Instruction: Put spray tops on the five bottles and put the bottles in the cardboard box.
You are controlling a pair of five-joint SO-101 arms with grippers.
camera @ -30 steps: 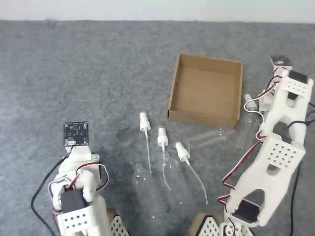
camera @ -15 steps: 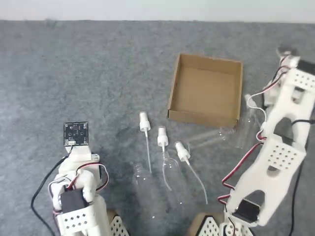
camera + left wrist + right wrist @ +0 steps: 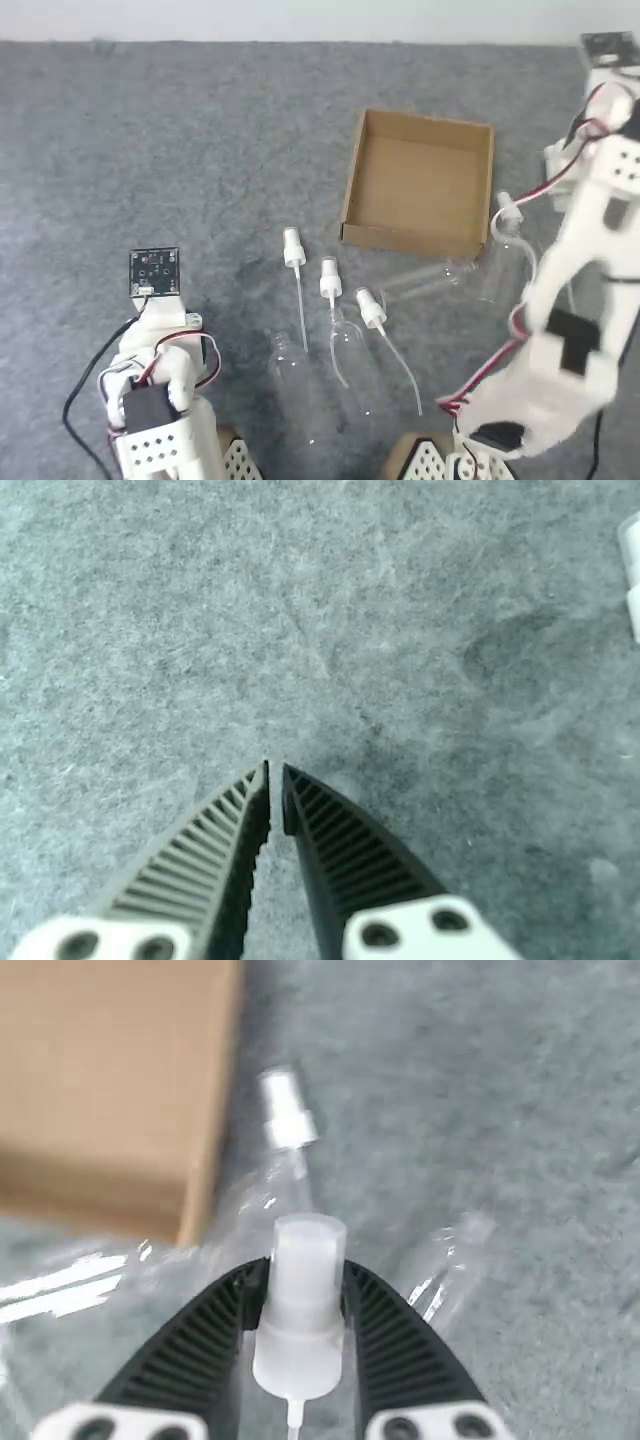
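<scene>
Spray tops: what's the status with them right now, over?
Right gripper shut on one spray top. Left gripper shut, empty, above gray mat. Four spray tops loose beside uncapped bottles; cardboard box empty. Nothing seen blocking.

A spray top (image 3: 300, 1330) sits clamped between the fingers of the right gripper (image 3: 300, 1265). Just beyond its tips lie an uncapped bottle and a loose spray top, with the cardboard box (image 3: 100, 1080) alongside. Ahead of the left gripper (image 3: 276, 772) lies bare carpet (image 3: 300, 610); three more loose spray tops (image 3: 328, 280) lie to its right.

Legible txt/labels/nos.: none. 1x cardboard box (image 3: 410, 240): walls plain brown. 1x camera board (image 3: 154, 272), on arm: marks too small to read.
</scene>
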